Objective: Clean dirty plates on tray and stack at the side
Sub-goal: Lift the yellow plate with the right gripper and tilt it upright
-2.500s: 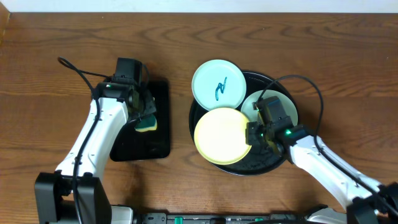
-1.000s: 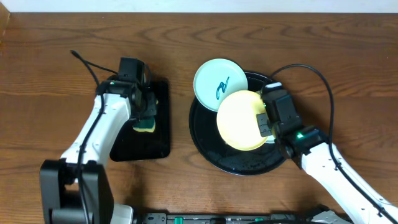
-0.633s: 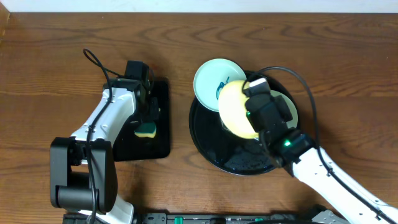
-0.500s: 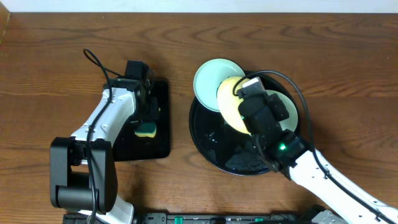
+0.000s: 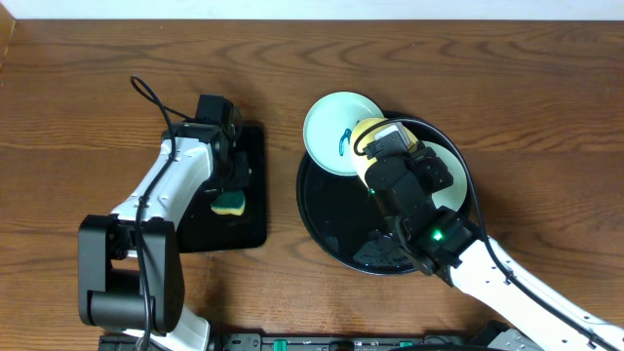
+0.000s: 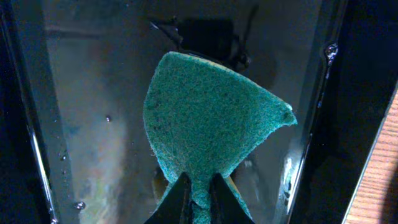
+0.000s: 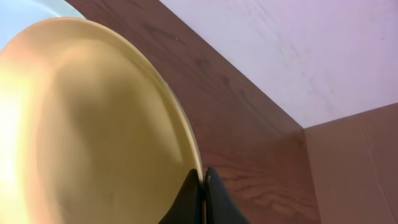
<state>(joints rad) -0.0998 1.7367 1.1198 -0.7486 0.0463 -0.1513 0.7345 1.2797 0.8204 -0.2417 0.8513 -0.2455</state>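
Yellow plate (image 7: 93,124): tipped steeply on edge, rim pinched in the right jaws, raised over the round black tray (image 5: 327,210). Mint plate with teal scribble (image 5: 330,127) lies just past those jaws, overlapping the tray rim. Second mint plate (image 5: 453,190) sits beside them, in the tray. Left jaws are clenched on a green sponge (image 6: 211,118) over the rectangular tray (image 5: 252,229) on the counter (image 5: 97,78).

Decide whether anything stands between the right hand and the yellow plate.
Nothing visible does: the right hand is shut on the rim of the yellow plate, holding it tilted above the tray.
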